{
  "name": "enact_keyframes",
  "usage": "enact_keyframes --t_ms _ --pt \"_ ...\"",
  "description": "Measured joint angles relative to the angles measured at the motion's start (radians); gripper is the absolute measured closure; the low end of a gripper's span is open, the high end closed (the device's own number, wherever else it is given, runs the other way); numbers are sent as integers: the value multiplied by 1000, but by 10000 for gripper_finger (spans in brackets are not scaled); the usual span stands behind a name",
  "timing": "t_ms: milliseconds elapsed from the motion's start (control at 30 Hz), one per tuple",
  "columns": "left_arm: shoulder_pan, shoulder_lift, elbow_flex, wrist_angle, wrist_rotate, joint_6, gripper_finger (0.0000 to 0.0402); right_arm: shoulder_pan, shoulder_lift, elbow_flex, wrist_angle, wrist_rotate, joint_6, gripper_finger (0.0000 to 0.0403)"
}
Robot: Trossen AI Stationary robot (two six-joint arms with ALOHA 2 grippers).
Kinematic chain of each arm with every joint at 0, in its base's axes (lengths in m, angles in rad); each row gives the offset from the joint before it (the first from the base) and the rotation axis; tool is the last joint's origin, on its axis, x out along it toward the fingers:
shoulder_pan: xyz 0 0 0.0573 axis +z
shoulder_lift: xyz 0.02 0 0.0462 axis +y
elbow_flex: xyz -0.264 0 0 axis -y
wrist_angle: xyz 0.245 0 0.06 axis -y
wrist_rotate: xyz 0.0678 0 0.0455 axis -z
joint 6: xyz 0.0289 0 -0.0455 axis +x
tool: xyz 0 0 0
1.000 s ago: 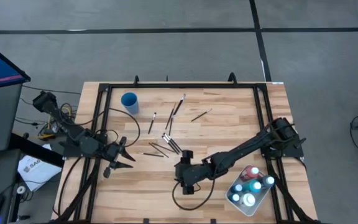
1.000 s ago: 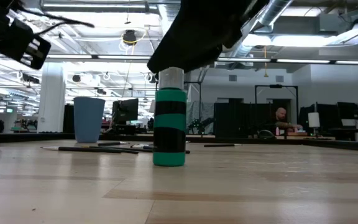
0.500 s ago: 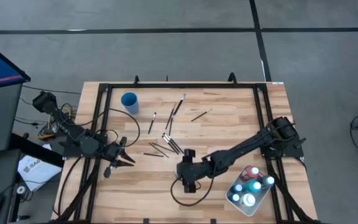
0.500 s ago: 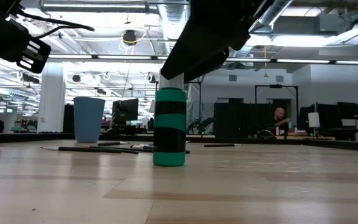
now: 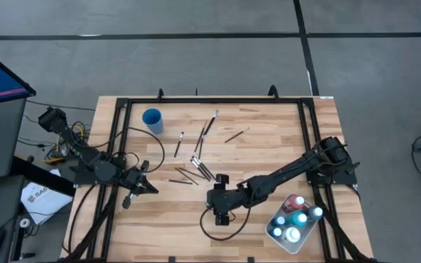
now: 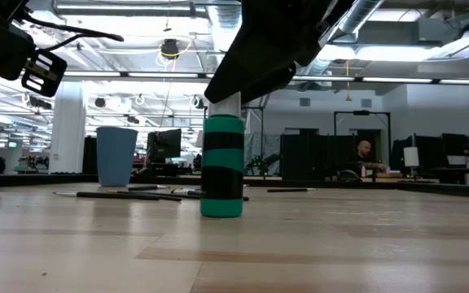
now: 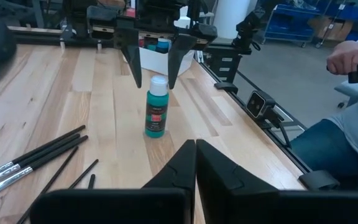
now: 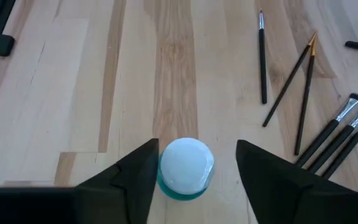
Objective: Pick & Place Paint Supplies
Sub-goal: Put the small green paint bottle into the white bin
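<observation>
Two arms low over the table, right hand [image 8: 194, 168] astride teal bottle [image 8: 186, 168] (fingers apart), left hand [image 7: 195, 158] pressed together.

bottle [image 6: 221, 167] upright on table [image 6: 316, 244], brushes [image 6: 129, 194] behind

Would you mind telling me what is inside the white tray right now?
The white tray holds several small paint bottles: red, teal and blue ones with pale caps show from above. Their lower parts and the tray floor between them are hidden, so an exact count is uncertain.
</observation>
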Motion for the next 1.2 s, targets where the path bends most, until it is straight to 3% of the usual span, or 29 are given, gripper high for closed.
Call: enact_keyframes --t_ms 200,467,767,1033,1200 --pt "0 0 0 0 -1 0 400 -1 0 0 -10 -23 0 253" --pt "0 0 0 0 -1 -2 400 0 0 1 -24 -25 1 285" --pt "0 0 0 4 17 49 400 11 -21 0 -39 -26 18 289" --pt "0 0 0 55 68 139 400 44 -126 -1 -77 -26 16 289" --pt "0 -1 -78 219 68 202 400 93 -226 0 -166 -22 41 289"
